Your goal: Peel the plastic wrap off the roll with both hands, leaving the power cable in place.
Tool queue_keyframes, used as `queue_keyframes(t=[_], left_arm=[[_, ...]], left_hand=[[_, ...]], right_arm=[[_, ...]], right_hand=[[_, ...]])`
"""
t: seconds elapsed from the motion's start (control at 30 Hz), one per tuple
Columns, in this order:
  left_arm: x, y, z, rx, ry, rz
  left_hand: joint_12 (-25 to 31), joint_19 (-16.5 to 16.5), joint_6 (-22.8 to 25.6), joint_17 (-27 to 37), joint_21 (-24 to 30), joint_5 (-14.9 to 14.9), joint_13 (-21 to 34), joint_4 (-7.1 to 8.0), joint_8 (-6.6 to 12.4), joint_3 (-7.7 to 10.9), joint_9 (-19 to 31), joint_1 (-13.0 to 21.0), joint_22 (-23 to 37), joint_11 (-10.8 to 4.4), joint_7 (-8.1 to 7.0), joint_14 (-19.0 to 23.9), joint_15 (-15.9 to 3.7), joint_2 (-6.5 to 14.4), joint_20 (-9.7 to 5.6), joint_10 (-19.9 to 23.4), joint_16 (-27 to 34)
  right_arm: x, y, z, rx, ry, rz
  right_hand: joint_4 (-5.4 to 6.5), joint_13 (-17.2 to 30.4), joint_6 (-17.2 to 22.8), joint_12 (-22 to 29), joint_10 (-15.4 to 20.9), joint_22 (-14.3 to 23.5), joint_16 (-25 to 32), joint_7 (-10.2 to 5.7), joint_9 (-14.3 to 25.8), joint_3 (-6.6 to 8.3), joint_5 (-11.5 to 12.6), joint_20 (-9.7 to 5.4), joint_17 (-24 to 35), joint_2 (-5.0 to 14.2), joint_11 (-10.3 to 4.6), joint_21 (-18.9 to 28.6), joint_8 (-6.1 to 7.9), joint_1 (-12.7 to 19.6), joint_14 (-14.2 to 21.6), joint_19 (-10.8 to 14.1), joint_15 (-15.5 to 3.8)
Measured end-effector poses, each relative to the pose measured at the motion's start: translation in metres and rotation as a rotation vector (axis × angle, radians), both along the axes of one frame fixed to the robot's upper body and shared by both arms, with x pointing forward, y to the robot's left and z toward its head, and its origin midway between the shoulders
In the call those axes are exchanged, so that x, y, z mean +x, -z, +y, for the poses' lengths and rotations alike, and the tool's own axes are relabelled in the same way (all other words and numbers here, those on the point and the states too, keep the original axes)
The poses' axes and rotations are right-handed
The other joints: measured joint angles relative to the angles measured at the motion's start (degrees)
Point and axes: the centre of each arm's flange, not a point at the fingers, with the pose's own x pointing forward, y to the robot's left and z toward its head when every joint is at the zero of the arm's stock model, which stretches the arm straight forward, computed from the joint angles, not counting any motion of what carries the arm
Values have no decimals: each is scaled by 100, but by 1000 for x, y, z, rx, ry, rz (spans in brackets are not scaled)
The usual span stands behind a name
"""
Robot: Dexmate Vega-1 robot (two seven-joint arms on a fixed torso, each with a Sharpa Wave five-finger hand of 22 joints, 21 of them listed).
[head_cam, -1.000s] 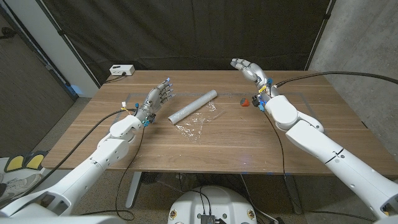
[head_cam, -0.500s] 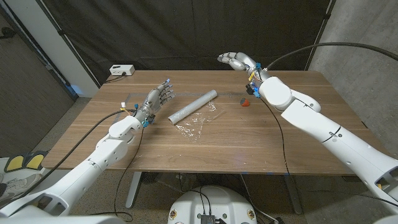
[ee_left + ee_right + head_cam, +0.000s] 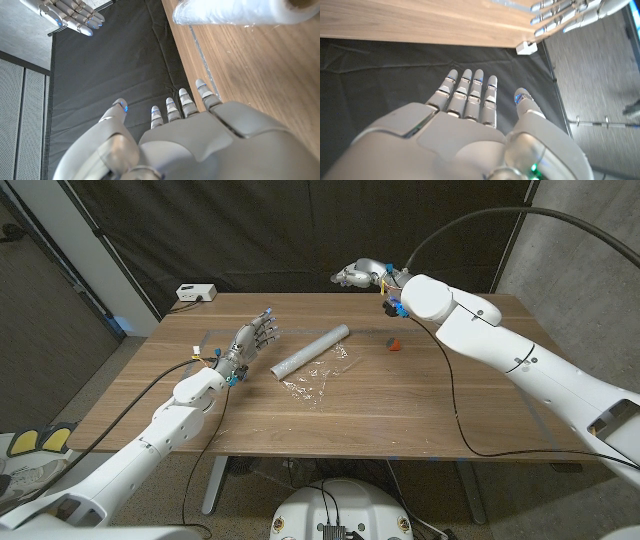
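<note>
A crumpled sheet of wrap lies on the table near its middle, its far edge touching the roll. The roll lies just beyond, slanting from 7 o'clock to 1 o'clock, its hollow end showing in the left wrist view. At the roll's 9 o'clock, just beside it, the left hand stands over the table with fingers straight and apart, holding nothing. At the roll's 3 o'clock, well apart, sits a small red thing. At the table's far left corner, 11 o'clock from the roll, rests a white box. Farthest, the right hand hangs above the far edge against the black curtain, fingers partly curled and empty.
</note>
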Motion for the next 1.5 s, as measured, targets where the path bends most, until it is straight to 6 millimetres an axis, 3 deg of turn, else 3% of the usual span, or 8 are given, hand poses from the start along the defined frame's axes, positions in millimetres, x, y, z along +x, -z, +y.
queue_keyframes(t=[0.47, 0.9, 1.03, 1.17, 1.37, 1.5], left_arm=[[-1, 1, 1, 0, 2, 2], [-3, 2, 2, -4, 2, 3], [-3, 3, 3, -7, 4, 2], [-3, 4, 5, -9, 6, 2], [-2, 6, 8, -10, 9, 5], [-2, 6, 10, -12, 12, 4]], left_hand=[[-2, 31, 42, 0, 0, 0, 0, 0, 0, 0, 0, 0, 0, 0, 0, 68, -8, 0, 31, 0, 0], [-2, 30, 52, -1, -1, 0, -1, 0, 0, 0, 0, 1, 0, 31, 10, 83, 8, 0, 30, 31, 0], [-3, 30, 52, 22, -1, 0, -1, 0, 0, 0, -1, 1, 0, 31, 9, 90, 14, -1, 30, 31, 0], [-3, 30, 52, 28, -1, 0, -1, 0, 0, 0, -1, 33, 0, 31, 9, 90, 14, -33, 30, 31, 0], [-3, 30, 52, 28, -1, 0, -1, 0, -25, 0, -1, 60, 0, 31, 9, 109, 33, -60, 30, 30, 0], [-3, 30, 52, 27, -1, 0, -2, 0, -25, 0, -1, 59, 0, 31, 9, 109, 33, -59, 30, 30, 0]], right_arm=[[-4, -14, 40, -225, 69, 94], [2, -13, 70, -363, 116, 114], [5, -11, 76, -396, 127, 125], [10, -10, 88, -439, 135, 132], [15, -8, 100, -490, 141, 130], [18, -6, 107, -516, 147, 111]], right_hand=[[88, 0, -100, -66, -85, 0, -79, -67, 0, 54, 22, -125, 0, 46, -39, 0, -88, -43, -99, -3, -46], [71, 1, -418, -223, -313, -1, -139, -122, 0, 71, 22, -196, 44, 112, -142, 0, -240, 24, -302, -75, -108], [72, 1, -675, -332, -528, -1, -165, -127, -1, 70, 22, -248, 68, 135, -151, 0, -315, 46, -464, -128, -110], [95, 16, -1214, -490, -896, 2, -165, -184, 0, 45, -5, -341, 80, 142, -205, -33, -383, 131, -695, -221, -107], [135, 17, -2098, -617, -1550, 26, -227, -223, 29, 38, -50, -489, 106, 151, -369, -79, -388, 245, -1172, -420, -96], [135, 17, -2469, -617, -1832, 27, -227, -169, 29, 38, -50, -523, 90, 156, -374, -117, -388, 341, -1374, -508, -91]])
